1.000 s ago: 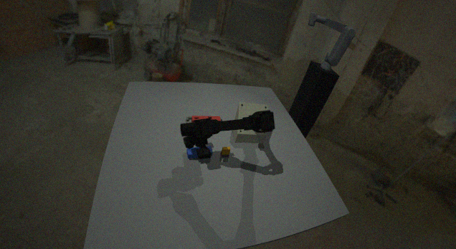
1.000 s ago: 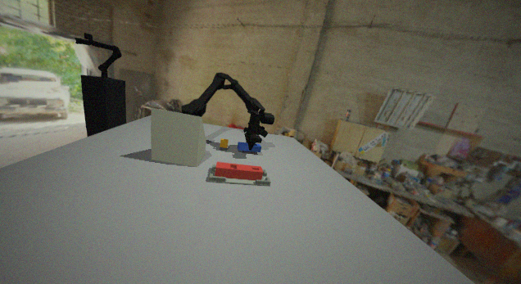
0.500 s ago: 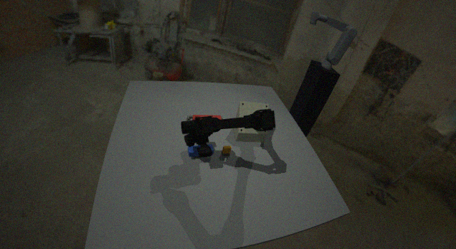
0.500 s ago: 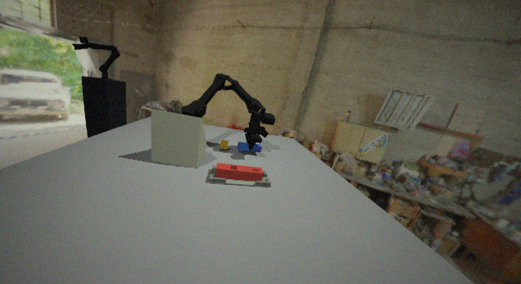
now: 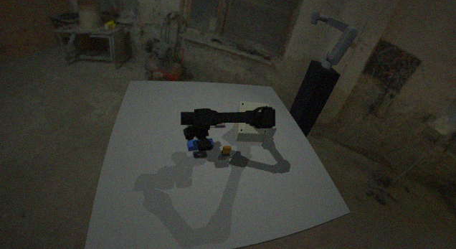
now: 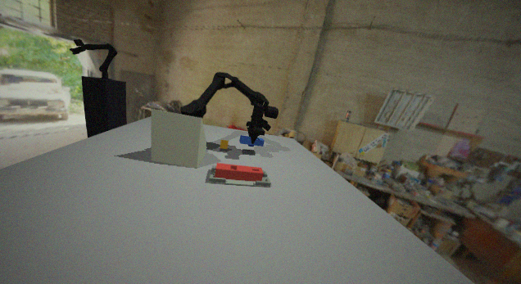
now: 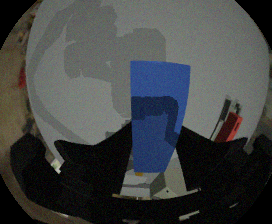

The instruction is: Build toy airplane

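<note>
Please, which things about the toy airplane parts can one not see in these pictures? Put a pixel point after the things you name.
- Top view: the red block fuselage in its cradle, mostly hidden under the black arm.
- Exterior view: tab and socket edges, too small and dim.
- Wrist view: the orange tail fin (image 5: 226,150) (image 6: 224,144) (image 7: 139,174), almost cut off by the black gripper (image 5: 205,146) (image 6: 253,142) (image 7: 153,124).

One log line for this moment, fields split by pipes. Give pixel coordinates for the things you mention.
tool (image 5: 204,146) (image 6: 253,142) (image 7: 153,124): shut on blue wing (image 5: 193,145) (image 6: 258,141) (image 7: 156,82) | red fuselage (image 6: 238,173) (image 7: 230,127): in cradle (image 6: 233,182) | orange tail fin (image 5: 226,150) (image 6: 224,144): off fuselage
</note>
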### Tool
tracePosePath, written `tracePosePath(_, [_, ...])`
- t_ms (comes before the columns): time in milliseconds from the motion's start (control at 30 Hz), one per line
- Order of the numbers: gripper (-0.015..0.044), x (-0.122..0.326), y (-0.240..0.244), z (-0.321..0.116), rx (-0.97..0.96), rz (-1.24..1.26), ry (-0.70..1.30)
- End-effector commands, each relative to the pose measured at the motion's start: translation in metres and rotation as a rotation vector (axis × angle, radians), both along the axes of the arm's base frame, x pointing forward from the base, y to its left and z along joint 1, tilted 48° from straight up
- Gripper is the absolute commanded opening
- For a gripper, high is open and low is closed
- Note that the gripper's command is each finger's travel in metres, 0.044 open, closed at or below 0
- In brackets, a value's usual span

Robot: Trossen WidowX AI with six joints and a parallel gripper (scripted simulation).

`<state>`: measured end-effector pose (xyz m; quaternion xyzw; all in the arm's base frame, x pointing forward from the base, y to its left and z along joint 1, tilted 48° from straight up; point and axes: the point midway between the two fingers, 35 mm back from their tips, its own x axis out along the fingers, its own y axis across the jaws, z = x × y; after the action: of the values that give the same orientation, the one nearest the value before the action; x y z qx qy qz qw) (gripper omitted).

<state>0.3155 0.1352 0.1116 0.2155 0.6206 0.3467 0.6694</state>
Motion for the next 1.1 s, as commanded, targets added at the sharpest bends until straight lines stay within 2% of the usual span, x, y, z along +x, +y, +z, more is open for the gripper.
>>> tracePosePath(0, [0.0, 0.002, -0.011, 0.011, -0.002, 0.001, -0.012])
tracePosePath(667, [0.0, -0.004, -0.056, 0.054, 0.012, 0.002, -0.014])
tracePosePath(1067, [0.0, 0.0, -0.073, 0.033, 0.002, 0.072, -0.093])
